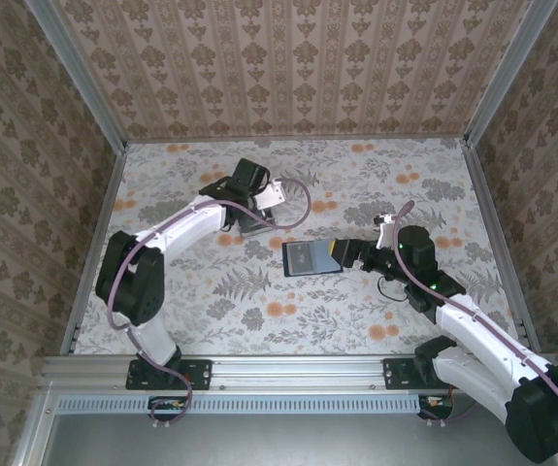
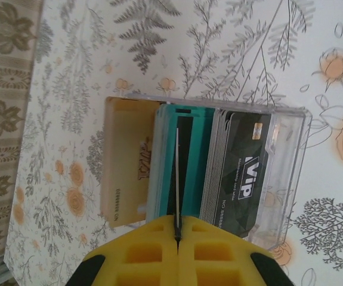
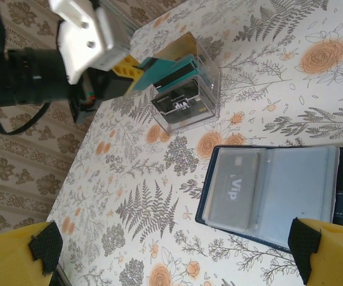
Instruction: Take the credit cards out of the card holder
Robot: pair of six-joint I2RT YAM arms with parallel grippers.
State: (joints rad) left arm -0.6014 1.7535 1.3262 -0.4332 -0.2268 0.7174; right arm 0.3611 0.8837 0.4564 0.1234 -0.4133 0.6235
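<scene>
Teal credit card, clenched edge-on by the left gripper over the clear rack, wants lowering straight into a free slot; right of that rack lie the opened card holder and the released right gripper

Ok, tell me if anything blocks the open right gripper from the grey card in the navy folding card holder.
Nothing visible does. The open navy folding card holder lies flat just ahead of the right gripper; only its own pocket covers the grey VIP card. The clear plastic card rack and left gripper stand farther off.
</scene>
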